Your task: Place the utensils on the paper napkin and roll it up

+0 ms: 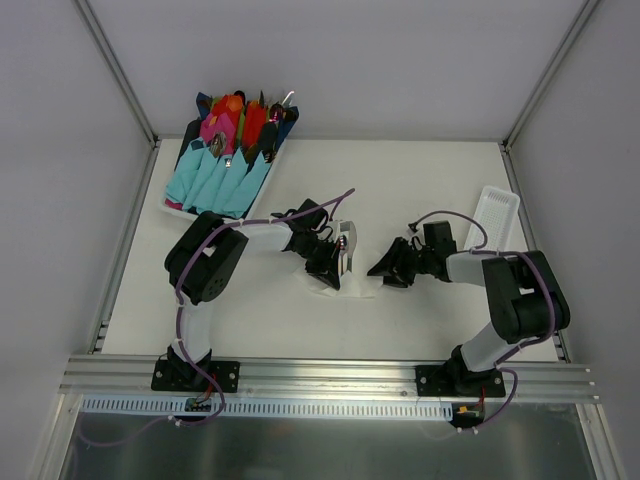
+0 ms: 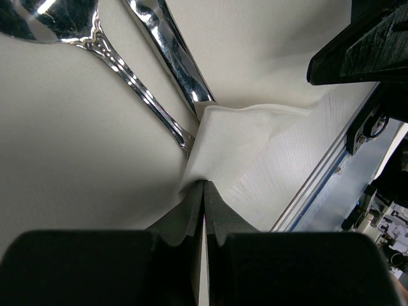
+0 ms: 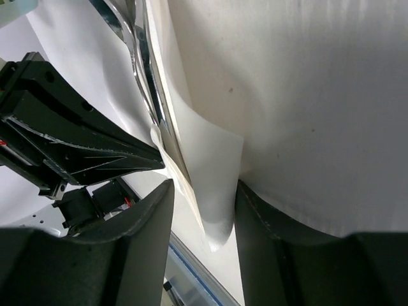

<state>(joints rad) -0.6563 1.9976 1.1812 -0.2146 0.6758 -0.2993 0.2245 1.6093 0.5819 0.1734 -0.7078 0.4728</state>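
At the table's [image 1: 420, 170] far left corner, the coloured napkin bundles [image 1: 220, 172] lie well apart from your work.

Your left gripper [image 2: 204, 183] is fully closed. Its two black fingers [image 2: 175, 226] meet with no gap, and a raised edge of the paper napkin [image 2: 255, 150] is pinched between their tips. The sheet is pulled up into a small peak where they bite. Just beyond that peak the utensils [image 2: 137, 86] lie on the napkin: two shiny handles side by side, their ends reaching the lifted fold and slipping under it.

In the top view the napkin sits at the middle of the table, toward the near edge, directly between your two grippers.

Your right gripper [image 3: 204, 188] comes in from the other side with its jaws about half apart. A curled fold of the napkin fills the gap between them and is not yet pinched, so you are not holding the napkin there yet. The handles run down into that fold on its left side.

Along the table's right edge, the white ribbed tray [image 1: 497, 215] lies behind your right arm.
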